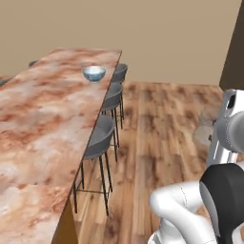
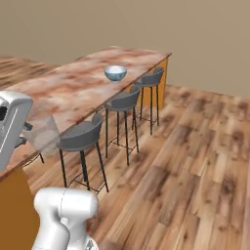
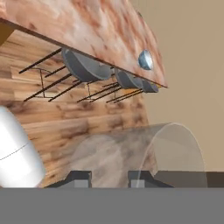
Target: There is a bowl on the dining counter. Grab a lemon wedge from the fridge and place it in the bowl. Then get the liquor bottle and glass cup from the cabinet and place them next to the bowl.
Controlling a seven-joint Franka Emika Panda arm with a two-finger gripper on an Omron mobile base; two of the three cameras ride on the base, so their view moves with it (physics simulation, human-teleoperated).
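Claw (image 3: 109,178) at the hand view's bottom pinches a clear glass cup (image 3: 144,153); both base views show the blue-white bowl (image 1: 94,73) on the marbled reddish tabletop (image 1: 43,119).

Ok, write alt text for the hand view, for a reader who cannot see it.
A clear glass cup lies across the foreground, held between the tool's two dark fingertips. Beyond it, tilted in this view, a long marbled counter carries a small bowl, with three grey stools tucked along its edge above a wooden floor.
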